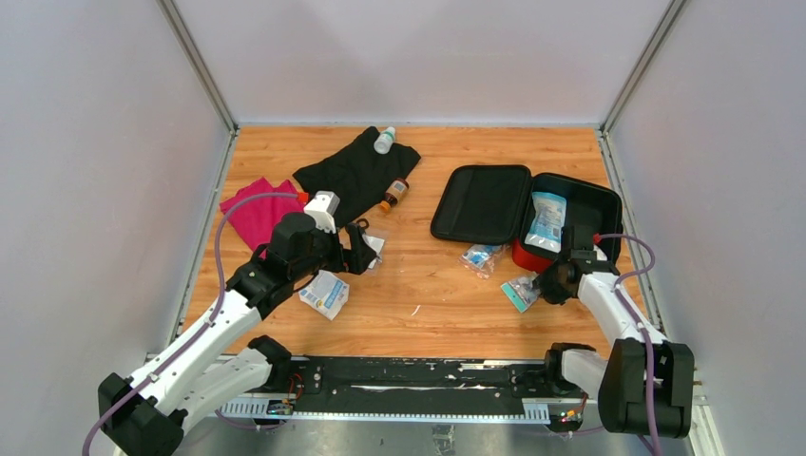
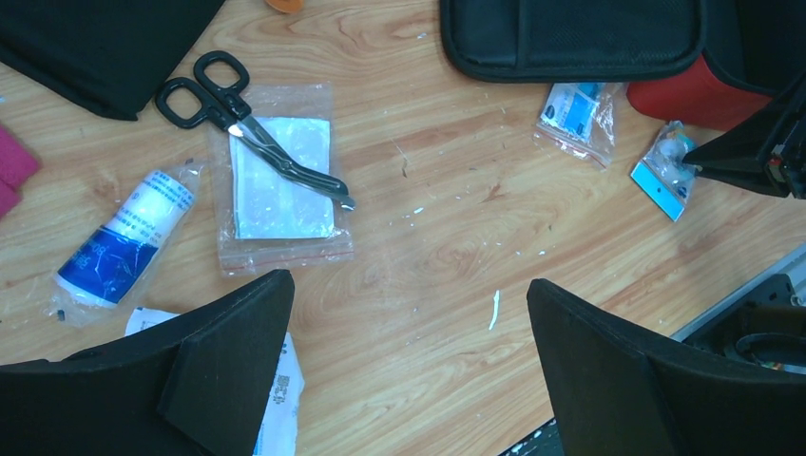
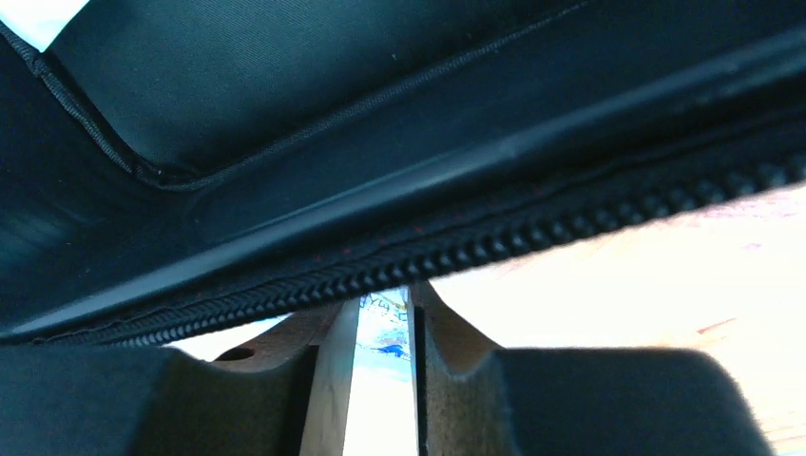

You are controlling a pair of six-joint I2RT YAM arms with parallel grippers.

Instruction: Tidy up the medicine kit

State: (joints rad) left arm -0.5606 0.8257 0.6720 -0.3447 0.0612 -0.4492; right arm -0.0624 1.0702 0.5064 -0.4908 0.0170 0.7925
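The red medicine kit point(image 1: 526, 255) lies open at the right. Its black-lined lid point(image 1: 483, 202) is flat, and a white and blue pouch point(image 1: 546, 220) lies in the base. My right gripper point(image 1: 540, 285) is just in front of the kit, closing on a small clear packet with a teal edge point(image 1: 520, 293). In the right wrist view the packet point(image 3: 385, 351) shows between the fingers, under the kit's zipper edge point(image 3: 475, 256). My left gripper point(image 1: 363, 249) is open and empty over bare wood point(image 2: 409, 361). Near it, black scissors point(image 2: 242, 119) lie on a bagged gauze pad point(image 2: 282, 190).
A bandage roll point(image 2: 124, 242) and a white packet point(image 1: 325, 293) lie by the left gripper. A small blue-labelled packet point(image 1: 480, 256) lies beside the kit. A black cloth point(image 1: 356, 171), magenta cloth point(image 1: 257, 211), white bottle point(image 1: 384, 140) and brown bottle point(image 1: 394, 193) lie at the back.
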